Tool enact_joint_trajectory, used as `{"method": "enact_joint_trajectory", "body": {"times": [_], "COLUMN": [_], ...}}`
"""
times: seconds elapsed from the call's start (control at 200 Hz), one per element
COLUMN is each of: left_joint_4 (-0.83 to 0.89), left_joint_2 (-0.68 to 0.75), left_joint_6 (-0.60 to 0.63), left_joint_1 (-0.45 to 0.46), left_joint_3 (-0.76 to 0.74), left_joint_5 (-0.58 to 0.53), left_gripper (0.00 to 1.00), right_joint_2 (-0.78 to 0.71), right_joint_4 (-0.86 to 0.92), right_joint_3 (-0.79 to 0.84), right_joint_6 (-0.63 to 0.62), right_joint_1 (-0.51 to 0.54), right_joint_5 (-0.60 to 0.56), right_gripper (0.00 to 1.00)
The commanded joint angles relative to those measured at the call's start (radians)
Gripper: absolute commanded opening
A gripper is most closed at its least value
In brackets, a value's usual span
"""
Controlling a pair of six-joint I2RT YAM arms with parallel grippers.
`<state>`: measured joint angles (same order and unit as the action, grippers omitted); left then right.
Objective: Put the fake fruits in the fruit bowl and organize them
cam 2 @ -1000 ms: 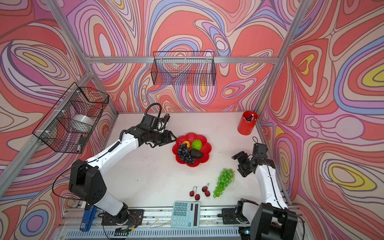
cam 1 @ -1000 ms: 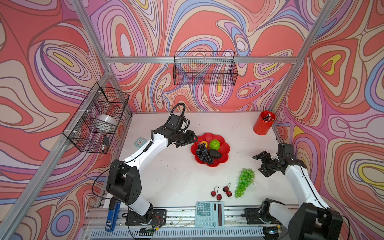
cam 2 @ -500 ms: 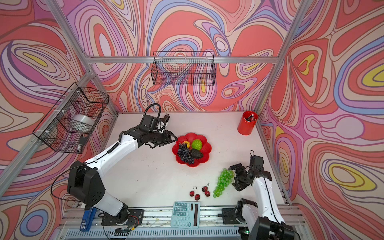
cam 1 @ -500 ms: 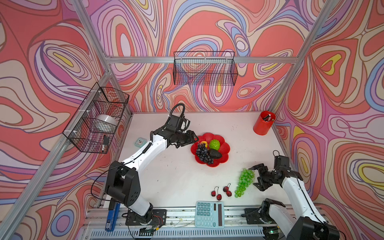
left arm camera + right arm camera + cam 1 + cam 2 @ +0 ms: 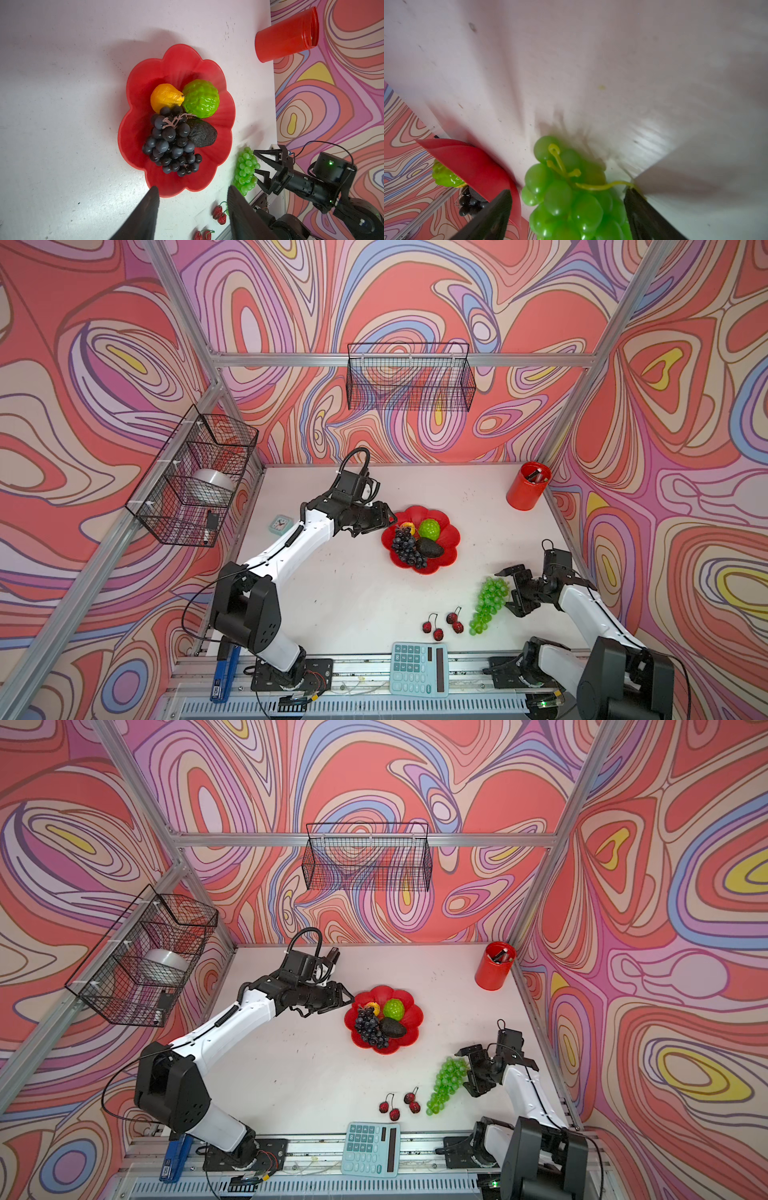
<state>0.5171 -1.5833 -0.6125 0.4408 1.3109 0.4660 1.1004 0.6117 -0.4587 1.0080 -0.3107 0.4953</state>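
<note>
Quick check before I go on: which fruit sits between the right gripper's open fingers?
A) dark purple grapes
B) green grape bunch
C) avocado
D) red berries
B: in the right wrist view the green grape bunch lies between the spread fingers of the right gripper, not yet clamped.

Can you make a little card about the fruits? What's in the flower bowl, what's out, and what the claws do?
In fruit bowl: dark purple grapes, yellow fruit, bumpy green ball, avocado
On table: green grapes, red berries
Left gripper: open, empty, by the bowl's rim
Right gripper: open, jaws either side of the green grapes
</note>
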Motion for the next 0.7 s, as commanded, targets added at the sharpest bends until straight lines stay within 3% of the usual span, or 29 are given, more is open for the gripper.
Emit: {"method": "enact_joint_trajectory", "body": {"times": [0.0,0.22,0.696], "left_joint_4": [0.047,0.062,0.081], "left_joint_2": [0.032,0.021,0.009], "left_joint_6": [0.018,0.014,0.006], "left_joint_1": [0.006,0.007,0.012], "left_joint_3": [0.028,0.047,0.071], "left_joint_5": [-0.025,-0.024,-0.045], "left_gripper": [0.56,0.56,0.56], "right_joint_2": [0.039,0.147,0.272], "right_joint_4": [-0.068,-0.129,-0.246], "right_joint_3": [-0.036,-0.096,-0.124], "right_joint_6": [-0.043,-0.112,-0.172], "right_joint_1": [-0.007,-0.008,-0.008], "right_joint_5": [-0.075,-0.108,-0.008], "right_gripper": [0.88,0.84,0.52]}}
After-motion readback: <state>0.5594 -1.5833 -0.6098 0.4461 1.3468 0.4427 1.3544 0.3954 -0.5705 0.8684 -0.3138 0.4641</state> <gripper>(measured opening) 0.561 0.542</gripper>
